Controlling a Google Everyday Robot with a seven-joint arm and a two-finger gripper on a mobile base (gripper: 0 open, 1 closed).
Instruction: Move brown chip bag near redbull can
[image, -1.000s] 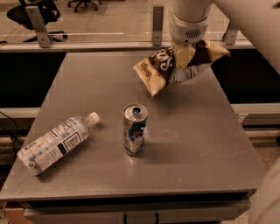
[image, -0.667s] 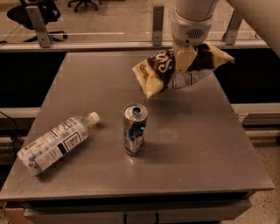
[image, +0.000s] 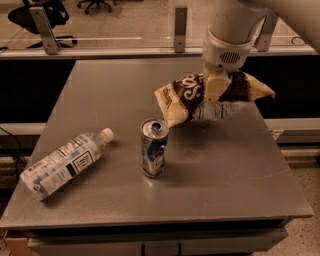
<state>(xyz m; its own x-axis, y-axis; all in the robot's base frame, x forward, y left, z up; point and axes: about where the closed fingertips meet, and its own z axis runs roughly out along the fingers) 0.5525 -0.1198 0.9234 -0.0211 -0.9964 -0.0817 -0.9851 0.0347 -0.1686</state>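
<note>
- Brown chip bag (image: 181, 96) hung over the far right part of the grey metal table (image: 240, 170). It looked lifted clear of the top, with its cream left end just beyond the redbull can (image: 153, 148).
- The white robot arm (image: 232, 30) stood directly above the bag.
- The gripper (image: 216, 87) was clenched on the bag's middle, pinching it from above.
- I judged the bag light, soft and crinkly, with slippery film and breakable chips inside. A gentle pinch at mid-body suited it, though both ends sagged.
- A clear plastic water bottle (image: 62, 164) lay on its side at the near left, well apart.
- The can stood upright near the table's middle, dented and probably easy to topple.
</note>
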